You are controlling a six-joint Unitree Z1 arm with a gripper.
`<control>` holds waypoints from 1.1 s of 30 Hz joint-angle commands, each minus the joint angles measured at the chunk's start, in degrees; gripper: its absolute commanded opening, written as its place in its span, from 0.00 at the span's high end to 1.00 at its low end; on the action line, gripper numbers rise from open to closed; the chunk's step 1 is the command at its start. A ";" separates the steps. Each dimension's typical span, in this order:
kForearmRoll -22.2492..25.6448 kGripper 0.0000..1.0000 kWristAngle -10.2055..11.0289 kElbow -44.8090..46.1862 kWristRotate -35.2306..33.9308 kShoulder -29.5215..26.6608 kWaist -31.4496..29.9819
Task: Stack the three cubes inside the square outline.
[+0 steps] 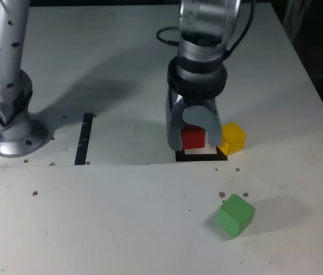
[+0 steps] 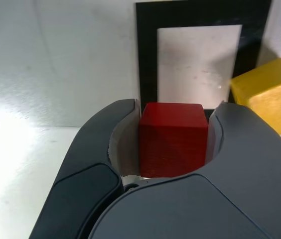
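End effector [image 1: 195, 136] clamped on small red plastic cube [image 2: 173, 138], above thick black square outline [image 2: 147, 59]. Advise centring over white interior, clear of adjacent yellow cube [image 1: 232, 137], before release.

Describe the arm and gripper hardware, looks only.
Silver-grey metal arm with a black collar ring above the gripper and a black cable looping behind it. The two curved fingers are dark grey plastic with paler inner pads. A silver post on a round bolted base stands at the exterior view's left.
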 commanded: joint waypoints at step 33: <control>-5.87 0.77 1.28 3.02 4.13 2.43 2.89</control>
